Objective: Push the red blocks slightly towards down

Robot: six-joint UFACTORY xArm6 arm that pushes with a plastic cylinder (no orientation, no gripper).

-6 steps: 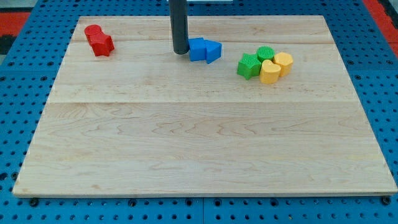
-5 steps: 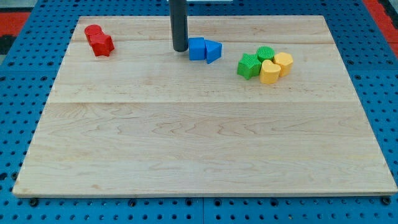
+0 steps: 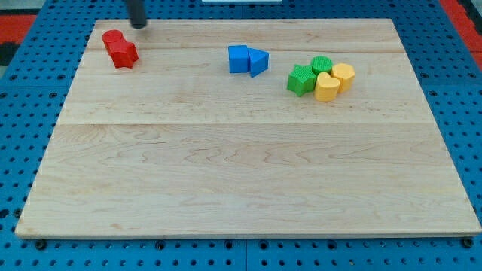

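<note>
Two red blocks sit touching at the board's upper left: a red round one point(image 3: 112, 38) and a red star-like one point(image 3: 123, 54) just below and right of it. My tip point(image 3: 138, 25) is at the view's top, just above and to the right of the red pair, a small gap apart from them. The rod is mostly out of frame.
A blue cube point(image 3: 238, 59) and blue triangle point(image 3: 258, 62) touch near the top middle. To the right sit a green star point(image 3: 300, 80), a green round block point(image 3: 321, 65), a yellow heart point(image 3: 326, 87) and a yellow hexagon point(image 3: 343, 76), clustered. The wooden board point(image 3: 241, 173) lies on blue pegboard.
My tip has moved from beside the blue cube's left side far to the left and up, to just above the red blocks. No block has moved.
</note>
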